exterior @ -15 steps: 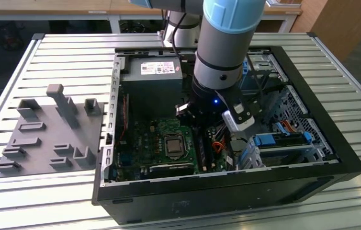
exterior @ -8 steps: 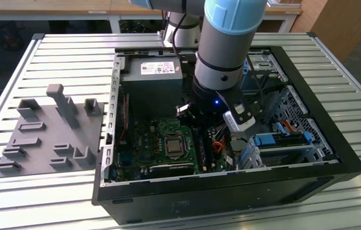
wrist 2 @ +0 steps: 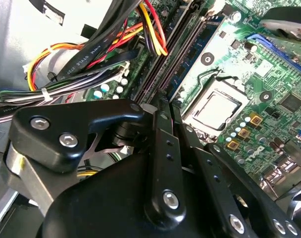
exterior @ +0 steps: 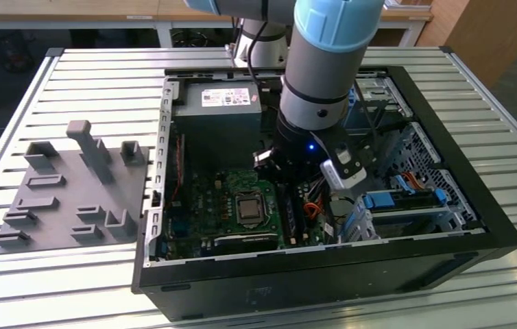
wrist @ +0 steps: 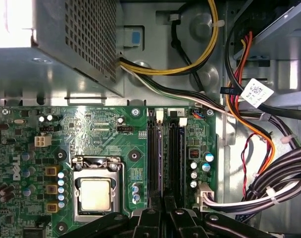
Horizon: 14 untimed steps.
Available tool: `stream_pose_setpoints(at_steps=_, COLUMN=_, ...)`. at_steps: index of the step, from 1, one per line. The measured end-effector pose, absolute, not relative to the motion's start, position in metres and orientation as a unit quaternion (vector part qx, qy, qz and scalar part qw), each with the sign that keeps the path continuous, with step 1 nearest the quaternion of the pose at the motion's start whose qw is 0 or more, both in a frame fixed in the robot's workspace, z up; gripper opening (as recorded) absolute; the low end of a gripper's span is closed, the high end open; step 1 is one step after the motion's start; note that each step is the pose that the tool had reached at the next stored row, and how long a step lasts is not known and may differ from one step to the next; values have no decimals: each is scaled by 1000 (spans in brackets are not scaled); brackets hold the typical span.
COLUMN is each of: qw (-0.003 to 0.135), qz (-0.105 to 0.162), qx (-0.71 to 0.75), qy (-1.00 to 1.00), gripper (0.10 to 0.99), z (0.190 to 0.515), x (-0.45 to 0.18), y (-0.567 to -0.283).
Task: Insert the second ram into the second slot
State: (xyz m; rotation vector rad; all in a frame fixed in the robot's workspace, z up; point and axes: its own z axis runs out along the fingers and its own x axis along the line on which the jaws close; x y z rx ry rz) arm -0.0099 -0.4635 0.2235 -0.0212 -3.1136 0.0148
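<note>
Black gripper [wrist: 164,199] links sit closest to the lens in both wrist views, and I read the two fingers [wrist 2: 163,124] as drawn almost together, with only a thin gap between them. They pinch the ram [wrist: 160,153], which stands on edge in line with the slots [wrist: 176,153] and runs away from the fingertips along the bank. I cannot tell whether the ram is fully seated or which slot of the bank it occupies.

The slots lie on the board [wrist: 106,129], just beside the CPU socket [wrist: 95,193]. A row of small capacitors [wrist: 193,171] sits on the other side of the slots from the socket. Beyond them a bundle of black, orange, red and white cables [wrist: 269,183] runs along the case wall.

In the exterior view the arm [exterior: 323,68] reaches straight down into the open case [exterior: 332,281], with the gripper [exterior: 282,179] low over the board near its middle. A power supply [exterior: 217,103] fills the far corner of the case. Blue drive clips [exterior: 382,201] sit in the bay toward the exterior view's right. The case lies on a slatted table [exterior: 75,75], and a grey fixture tray [exterior: 66,192] rests on the table just beside the case, on the exterior view's left.
</note>
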Motion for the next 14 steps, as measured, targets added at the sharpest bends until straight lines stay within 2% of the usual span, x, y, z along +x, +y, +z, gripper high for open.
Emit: stream_pose_setpoints(at_steps=14, qw=14, qz=5, qx=-7, qy=-1000, gripper=137, z=219, x=-10, y=-463)
